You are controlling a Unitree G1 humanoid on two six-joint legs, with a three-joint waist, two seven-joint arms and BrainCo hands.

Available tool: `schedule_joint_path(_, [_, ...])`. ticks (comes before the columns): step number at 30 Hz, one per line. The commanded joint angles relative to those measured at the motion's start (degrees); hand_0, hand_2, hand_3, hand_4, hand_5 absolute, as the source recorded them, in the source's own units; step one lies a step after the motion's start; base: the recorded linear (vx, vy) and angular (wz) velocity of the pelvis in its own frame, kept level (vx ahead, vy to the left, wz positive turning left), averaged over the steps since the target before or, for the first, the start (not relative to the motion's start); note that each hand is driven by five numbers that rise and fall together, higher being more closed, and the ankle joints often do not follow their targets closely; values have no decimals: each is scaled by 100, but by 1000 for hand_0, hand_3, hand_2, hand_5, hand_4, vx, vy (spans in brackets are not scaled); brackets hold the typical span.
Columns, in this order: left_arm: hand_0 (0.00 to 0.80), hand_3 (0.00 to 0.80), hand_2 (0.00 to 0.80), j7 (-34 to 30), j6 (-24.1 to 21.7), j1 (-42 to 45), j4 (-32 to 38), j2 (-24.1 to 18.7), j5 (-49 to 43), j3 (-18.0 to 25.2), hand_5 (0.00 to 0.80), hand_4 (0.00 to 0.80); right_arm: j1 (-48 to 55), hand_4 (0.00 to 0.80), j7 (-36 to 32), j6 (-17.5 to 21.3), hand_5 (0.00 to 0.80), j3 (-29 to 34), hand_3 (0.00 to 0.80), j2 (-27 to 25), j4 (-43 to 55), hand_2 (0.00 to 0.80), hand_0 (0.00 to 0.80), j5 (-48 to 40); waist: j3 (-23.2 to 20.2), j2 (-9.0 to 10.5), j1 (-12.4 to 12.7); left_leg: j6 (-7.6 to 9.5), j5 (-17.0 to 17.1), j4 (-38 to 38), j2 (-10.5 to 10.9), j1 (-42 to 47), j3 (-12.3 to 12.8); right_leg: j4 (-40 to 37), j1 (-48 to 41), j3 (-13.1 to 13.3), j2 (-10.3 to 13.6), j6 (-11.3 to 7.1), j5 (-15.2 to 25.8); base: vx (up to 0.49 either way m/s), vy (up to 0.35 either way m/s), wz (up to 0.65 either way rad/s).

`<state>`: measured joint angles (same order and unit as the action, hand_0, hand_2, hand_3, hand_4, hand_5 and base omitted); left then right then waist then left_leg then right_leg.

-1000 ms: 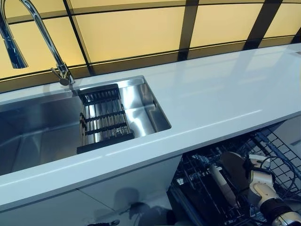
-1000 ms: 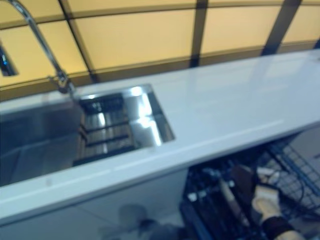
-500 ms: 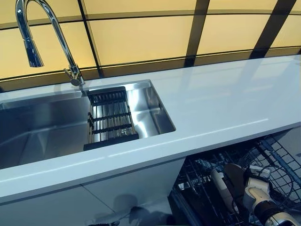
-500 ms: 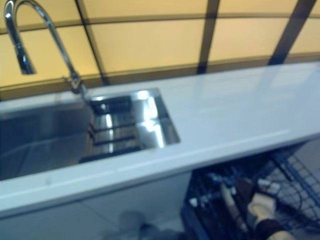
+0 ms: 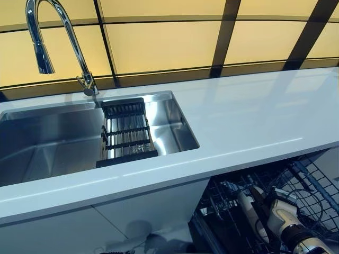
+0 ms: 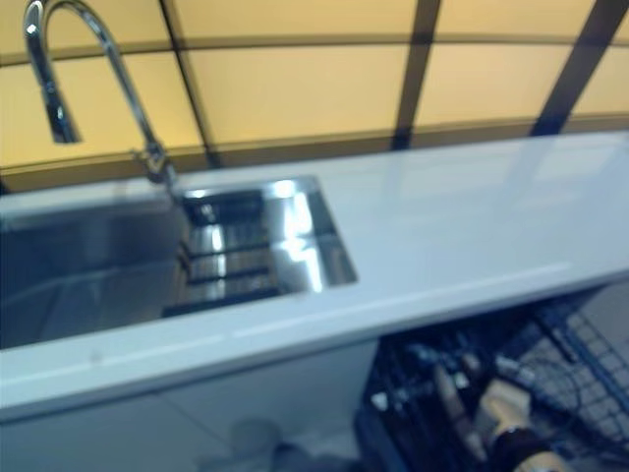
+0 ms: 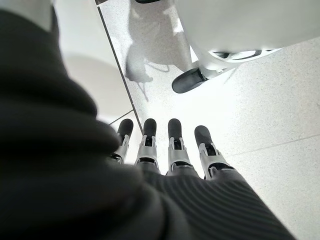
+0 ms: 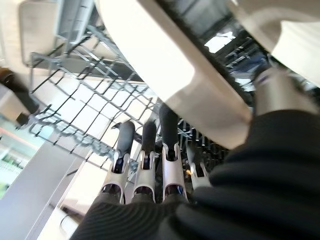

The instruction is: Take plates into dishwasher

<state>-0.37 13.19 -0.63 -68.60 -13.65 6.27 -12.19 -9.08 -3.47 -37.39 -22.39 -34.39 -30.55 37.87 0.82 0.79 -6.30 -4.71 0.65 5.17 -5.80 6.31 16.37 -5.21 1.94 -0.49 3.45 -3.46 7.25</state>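
Lowered since a second ago: right hand [image 5: 279, 218], sinking deeper into the rack [image 5: 318, 185]. Plate [image 8: 165, 55] is standing on edge among the tines, thumb lying against it, fingers [image 8: 145, 165] extending straight, unclenched. Left hand [image 7: 165, 155] is hanging relaxed over floor [image 7: 260, 110]. Sink [image 5: 47, 143] is sitting idle.

Warm backlight through window panels [image 5: 159, 45]; glare streaks on countertop [image 5: 254, 116]; right eye view blurred.

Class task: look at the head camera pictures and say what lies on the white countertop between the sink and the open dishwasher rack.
Nothing: in the left eye view the countertop is bare from the sink across to above the dishwasher rack.
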Motion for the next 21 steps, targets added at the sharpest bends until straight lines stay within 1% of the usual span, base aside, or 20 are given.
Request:
schedule_joint_path(1, [0,0,0,83,20,-311,-106,-171,-160,202,0,0,-316,0,-527,73,0,296,0,-164,670,0,0,251,311,248,-97,282,-211,-17,47,14,-301,21,-119,76,327,-535,-47,0,0,0])
schedule_joint_path(2, [0,0,0,97,21,-300,-99,-189,-138,270,0,0,-235,0,-730,134,0,448,0,-343,976,0,0,484,327,267,-153,281,-212,-17,40,17,-269,21,-111,117,314,-536,-43,0,0,0])
schedule_joint_path(3, [0,0,0,96,17,-296,-100,-193,-139,281,0,0,-210,0,-809,138,0,492,0,-384,1058,0,0,526,329,268,-157,280,-213,-17,39,19,-263,21,-111,124,311,-537,-41,0,0,0])
schedule_joint_path(5, [0,0,0,68,-39,-236,-118,-248,-142,425,0,0,40,0,-1295,282,0,886,0,-763,1661,0,0,739,345,299,-248,281,-216,-17,23,30,-208,21,-104,187,283,-540,-34,2,-3,-2])
schedule_joint_path(10, [0,0,0,77,-116,-124,-189,-279,-113,662,0,0,613,0,-1933,545,0,1801,0,-1385,2690,0,0,938,338,374,-454,280,-234,-17,-7,79,-68,21,-92,328,225,-546,-17,11,-1,-6])
schedule_joint_path(14, [0,0,0,82,-181,-81,-253,-273,-48,751,0,0,895,0,-2202,722,0,2310,0,-1670,3033,0,0,994,335,408,-575,289,-284,-17,-27,149,38,21,-118,404,194,-561,-34,12,14,-17])
schedule_joint_path(18, [0,0,0,119,-250,-76,-310,-266,27,815,0,0,1106,0,-2213,818,0,2758,0,-1913,3201,0,0,965,318,447,-674,295,-305,-17,-34,198,143,21,-138,487,166,-568,-34,7,29,-10])
schedule_joint_path(21, [0,0,0,141,-291,-89,-346,-286,121,831,0,0,1179,0,-2132,737,0,2977,0,-2075,3179,0,0,824,301,467,-727,301,-316,-17,-36,218,196,21,-138,528,154,-570,-29,-16,37,-15])
